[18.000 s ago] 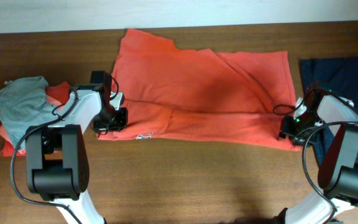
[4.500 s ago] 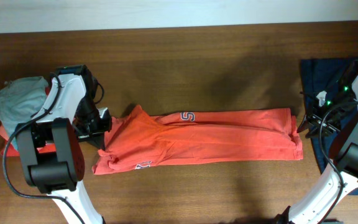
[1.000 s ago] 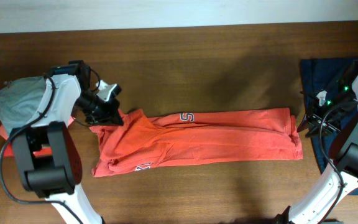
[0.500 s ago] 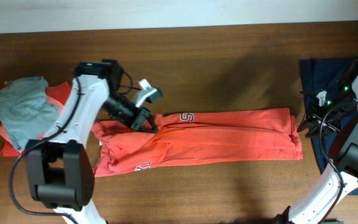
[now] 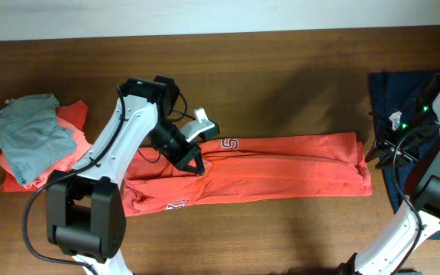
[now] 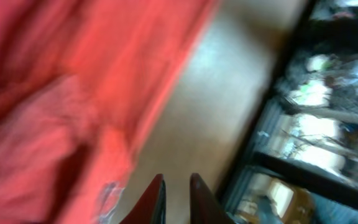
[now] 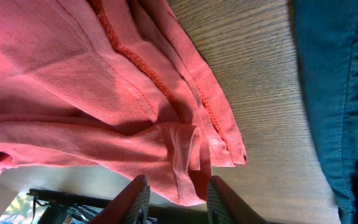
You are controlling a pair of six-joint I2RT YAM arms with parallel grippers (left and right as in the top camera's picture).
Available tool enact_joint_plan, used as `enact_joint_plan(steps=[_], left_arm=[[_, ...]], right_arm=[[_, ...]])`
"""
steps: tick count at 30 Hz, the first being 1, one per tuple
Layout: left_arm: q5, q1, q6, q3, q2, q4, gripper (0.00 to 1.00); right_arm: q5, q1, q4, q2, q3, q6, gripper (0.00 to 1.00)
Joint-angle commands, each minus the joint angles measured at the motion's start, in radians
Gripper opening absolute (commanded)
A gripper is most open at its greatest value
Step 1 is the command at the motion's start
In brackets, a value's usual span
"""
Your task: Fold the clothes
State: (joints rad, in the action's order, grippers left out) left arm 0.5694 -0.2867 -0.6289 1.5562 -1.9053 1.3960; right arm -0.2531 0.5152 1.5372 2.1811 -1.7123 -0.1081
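T-shirt point(image 5: 281, 164) lies as a long strip on desk point(image 5: 281, 84) | left end effector point(image 6: 178, 198) a crack apart, nothing in it | right end effector point(image 7: 178, 193) apart over the hem corner | risk imo: left fingers snag cloth and the fold bunches

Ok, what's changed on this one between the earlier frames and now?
The orange-red T-shirt, spread wide earlier, now lies as a narrow band. In the last second the left end effector swung right from the band's left end, dragging that end's upper corner inward. Whether it still grips is unclear. The right end effector stayed open at the right end; the grey garment and navy garment stayed put.
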Motion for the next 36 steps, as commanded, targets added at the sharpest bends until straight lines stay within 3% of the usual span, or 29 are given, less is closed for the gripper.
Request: enact_joint_plan(steps=[1, 3, 6, 10, 15, 25, 27, 30, 36], left_arm=[[-0.310, 0.018, 0.315, 0.015, 0.017, -0.098, 0.13], [-0.399, 0.034, 0.499, 0.015, 0.017, -0.164, 0.20], [-0.403, 0.041, 0.580, 0.015, 0.015, -0.195, 0.26], [-0.444, 0.041, 0.681, 0.014, 0.010, -0.200, 0.26], [-0.458, 0.041, 0.719, 0.008, 0.009, -0.201, 0.34], [-0.436, 0.040, 0.742, -0.053, -0.028, -0.261, 0.36], [-0.431, 0.039, 0.742, -0.053, -0.048, -0.264, 0.32], [-0.389, 0.036, 0.738, -0.053, -0.078, -0.270, 0.12], [-0.338, 0.014, 0.668, -0.049, -0.082, -0.315, 0.03]], right_arm=[[-0.006, -0.005, 0.003, -0.032, -0.017, -0.003, 0.36], [-0.006, -0.005, 0.003, -0.032, -0.017, -0.003, 0.36], [-0.006, -0.005, 0.003, -0.032, -0.016, -0.003, 0.36], [-0.006, -0.005, 0.004, -0.032, -0.016, -0.003, 0.36], [-0.006, -0.005, 0.005, -0.032, -0.016, -0.003, 0.36], [-0.006, -0.005, 0.011, -0.032, -0.016, -0.003, 0.36], [-0.006, -0.005, 0.011, -0.032, -0.016, -0.004, 0.36], [-0.006, -0.005, 0.011, -0.032, -0.016, -0.004, 0.36], [-0.006, -0.005, 0.011, -0.032, -0.016, -0.003, 0.36]])
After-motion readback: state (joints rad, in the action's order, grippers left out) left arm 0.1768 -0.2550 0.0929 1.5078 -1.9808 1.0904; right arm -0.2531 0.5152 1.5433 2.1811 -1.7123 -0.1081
